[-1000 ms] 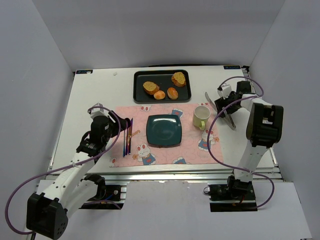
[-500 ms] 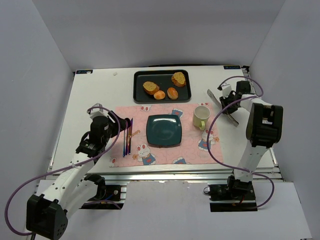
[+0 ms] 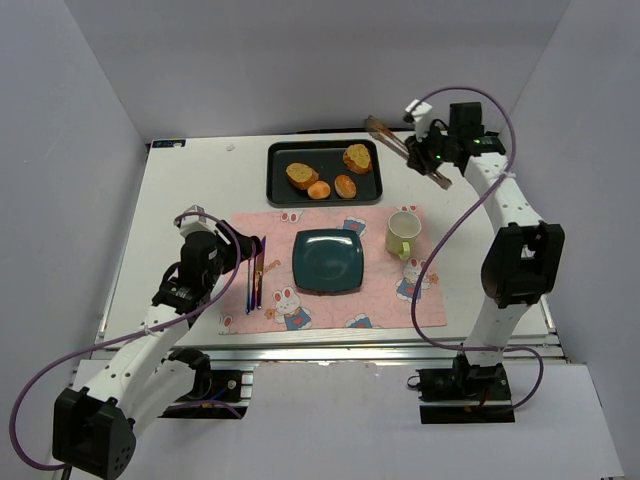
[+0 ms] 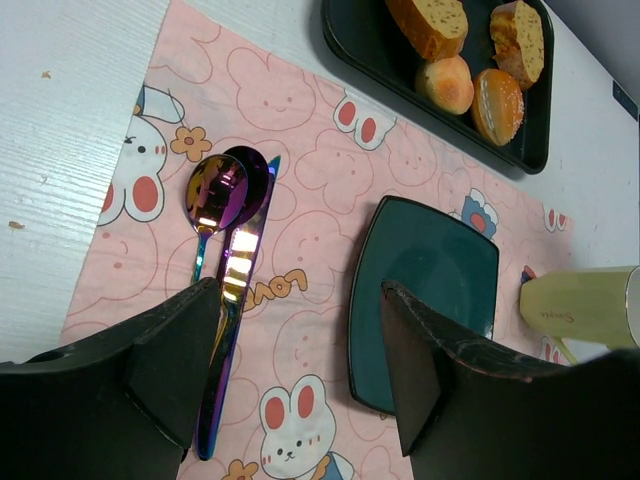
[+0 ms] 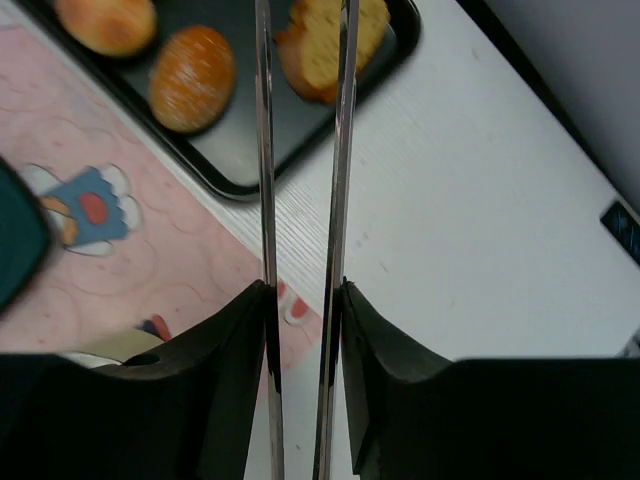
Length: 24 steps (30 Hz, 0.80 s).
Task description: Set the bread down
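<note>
Right hand [image 5: 303, 290]: fingers pressed onto a pair of tongs [image 5: 263, 150], pinching both thin steel blades. The blades run parallel with a narrow gap and nothing between them. Their tips are cut off at the top of my wrist view. From above, the right hand [image 3: 428, 155] is up at the far right of the surface, and the tongs [image 3: 385, 133] angle out past the far right corner of the tray [image 3: 272, 175].

Left hand [image 4: 298, 300]: fingers spread, gripping nothing, over the left part of the mat [image 4: 300, 230]. Seen from above it is at [image 3: 243, 250].

Bread: first bun [image 5: 192, 64] and second bun [image 5: 105, 22], small, round, glossy golden-orange. They lie side by side at the near edge of the tray, and neither is touched by the tongs. Two larger rough toasted pieces [image 3: 302, 175] [image 3: 357, 158] lie behind them.

Surface [image 3: 190, 190]: white with a faint wood grain, and a metal rail along the near edge. Plain pale grey walls [image 3: 300, 60] close it in on three sides.

Hard to make out:
- The lower ends of the cutlery [image 4: 235, 240] are hidden behind my left finger.
- The mug [image 4: 585, 305] is cut by the frame edge.

Materials:
- The tray is matte black with rounded corners.
- The plate [image 3: 328, 260] is dark teal and squarish, and it is bare.
- The mug is pale yellow-green.
- The mat is pink, printed with rabbits.
- The cutlery is iridescent purple.
</note>
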Tool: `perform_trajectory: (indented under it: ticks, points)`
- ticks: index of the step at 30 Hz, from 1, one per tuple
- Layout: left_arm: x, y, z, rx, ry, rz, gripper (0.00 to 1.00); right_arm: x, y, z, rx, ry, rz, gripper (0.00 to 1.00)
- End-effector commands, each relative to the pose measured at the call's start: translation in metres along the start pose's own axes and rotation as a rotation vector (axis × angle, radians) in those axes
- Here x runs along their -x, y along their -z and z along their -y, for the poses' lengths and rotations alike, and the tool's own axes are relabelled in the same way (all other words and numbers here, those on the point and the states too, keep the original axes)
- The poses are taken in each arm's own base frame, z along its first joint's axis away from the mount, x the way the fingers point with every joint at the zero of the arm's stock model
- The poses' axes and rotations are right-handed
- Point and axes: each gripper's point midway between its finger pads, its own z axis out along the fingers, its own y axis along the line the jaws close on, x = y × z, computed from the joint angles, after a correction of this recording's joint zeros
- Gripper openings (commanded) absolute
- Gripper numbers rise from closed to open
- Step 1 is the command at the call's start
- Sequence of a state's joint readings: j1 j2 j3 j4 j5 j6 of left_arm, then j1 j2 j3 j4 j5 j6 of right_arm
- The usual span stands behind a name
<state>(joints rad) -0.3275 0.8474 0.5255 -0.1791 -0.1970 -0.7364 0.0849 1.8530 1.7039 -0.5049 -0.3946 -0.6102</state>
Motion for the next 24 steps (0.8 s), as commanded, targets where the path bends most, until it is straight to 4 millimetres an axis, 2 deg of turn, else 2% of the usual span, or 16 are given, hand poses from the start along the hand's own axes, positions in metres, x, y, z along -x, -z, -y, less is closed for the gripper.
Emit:
perform_trajectory:
  ticks: [1, 4, 9, 13, 17, 22, 24]
  points:
    - [0.017, 0.004, 0.016, -0.048, 0.027, 0.041, 0.74, 0.030, -0.002, -0.037, 0.099, 0.054, 0.028, 0.40]
    - [0.017, 0.005, 0.016, -0.051, 0.034, 0.044, 0.74, 0.049, -0.005, -0.053, 0.116, 0.107, 0.053, 0.40]
    - [0.018, 0.006, 0.015, -0.049, 0.036, 0.048, 0.74, 0.058, -0.010, -0.070, 0.144, 0.103, 0.052, 0.41]
    - [0.015, 0.005, 0.014, -0.048, 0.035, 0.043, 0.74, 0.050, -0.015, -0.073, 0.139, 0.021, 0.012, 0.41]
    - [0.013, 0.005, 0.012, -0.047, 0.040, 0.041, 0.74, 0.042, -0.021, -0.079, 0.142, -0.078, -0.034, 0.45]
    - [0.012, 0.007, 0.010, -0.041, 0.042, 0.043, 0.74, 0.026, -0.042, -0.086, 0.121, -0.270, -0.136, 0.48]
    - [0.011, 0.008, 0.009, -0.040, 0.045, 0.042, 0.74, 0.018, -0.046, -0.091, 0.116, -0.283, -0.167, 0.48]
